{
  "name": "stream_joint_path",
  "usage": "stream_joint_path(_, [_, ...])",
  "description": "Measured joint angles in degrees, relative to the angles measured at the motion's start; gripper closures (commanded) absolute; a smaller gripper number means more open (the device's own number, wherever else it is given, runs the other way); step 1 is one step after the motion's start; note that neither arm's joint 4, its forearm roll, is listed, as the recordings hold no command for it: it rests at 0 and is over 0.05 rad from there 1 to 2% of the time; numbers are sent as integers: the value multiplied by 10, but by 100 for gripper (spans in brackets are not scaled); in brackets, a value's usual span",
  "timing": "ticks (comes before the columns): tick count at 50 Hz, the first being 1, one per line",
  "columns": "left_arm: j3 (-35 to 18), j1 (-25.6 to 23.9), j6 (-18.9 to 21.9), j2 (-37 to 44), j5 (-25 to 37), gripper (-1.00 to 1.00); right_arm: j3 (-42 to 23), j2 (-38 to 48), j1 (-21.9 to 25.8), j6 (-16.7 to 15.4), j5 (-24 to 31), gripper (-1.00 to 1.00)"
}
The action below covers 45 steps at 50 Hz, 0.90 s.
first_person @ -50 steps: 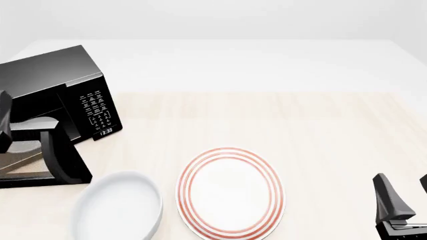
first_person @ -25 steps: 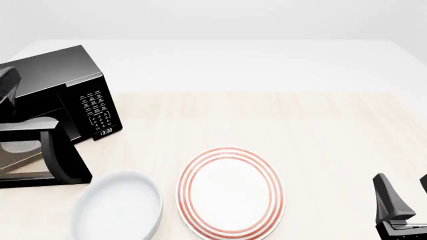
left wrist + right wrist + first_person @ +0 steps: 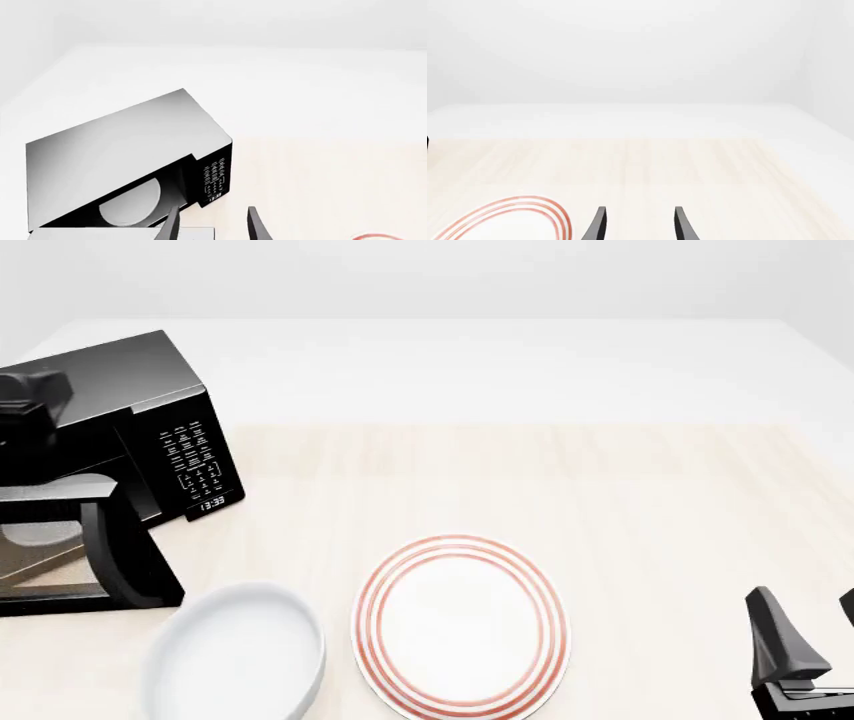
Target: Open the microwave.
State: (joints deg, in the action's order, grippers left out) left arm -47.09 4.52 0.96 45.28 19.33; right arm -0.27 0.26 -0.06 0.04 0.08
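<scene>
The microwave (image 3: 114, 405) is a glossy black box at the table's far left, with its keypad (image 3: 200, 465) facing front. Its windowed door (image 3: 80, 545) stands swung open toward me, handle edge (image 3: 127, 550) outward. In the left wrist view the microwave (image 3: 127, 145) shows its open cavity and white turntable (image 3: 130, 202). My left gripper (image 3: 212, 227) is open and empty, raised in front of the cavity and clear of the door. Part of the left arm (image 3: 30, 400) shows at the left edge. My right gripper (image 3: 807, 635) is open and empty at the front right.
A white plate with red rings (image 3: 461, 625) lies at the front centre and shows in the right wrist view (image 3: 507, 220). A plain white bowl (image 3: 238, 652) sits to its left, just in front of the open door.
My left arm has lifted up and away from the open door. The door has stayed open. The right arm has not moved.
</scene>
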Motion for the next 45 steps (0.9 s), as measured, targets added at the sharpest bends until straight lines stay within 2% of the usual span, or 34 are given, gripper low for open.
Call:
stream_joint_path(25, [-72, 2, 11, 97, 73, -100, 0, 0, 0, 0, 0, -100])
stream_joint_path(45, [-120, 30, 32, 170, 101, -100, 0, 0, 0, 0, 0, -100])
